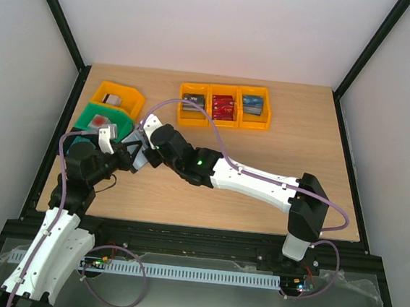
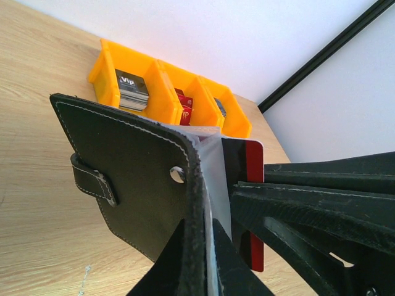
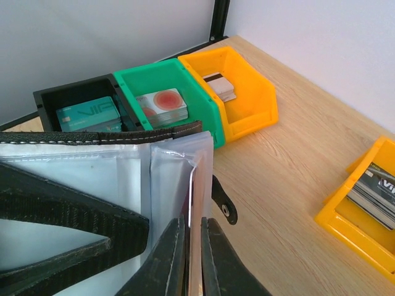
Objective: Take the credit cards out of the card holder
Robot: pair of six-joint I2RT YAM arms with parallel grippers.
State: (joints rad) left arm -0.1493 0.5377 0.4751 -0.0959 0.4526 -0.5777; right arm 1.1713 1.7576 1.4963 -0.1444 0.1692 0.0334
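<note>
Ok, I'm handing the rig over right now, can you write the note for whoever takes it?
Left gripper: shut on the wallet, holding it up off the table.
Right gripper: shut on a red card at the wallet's clear sleeve.
Done: card gripped. Stacks of cards lie in the bins.
To do: draw this card clear, set it down, then check the wallet for more.

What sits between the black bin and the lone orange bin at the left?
The green bin, holding a stack of cards, stands between the black bin and the orange bin, side by side; the right wrist view shows all three.
</note>
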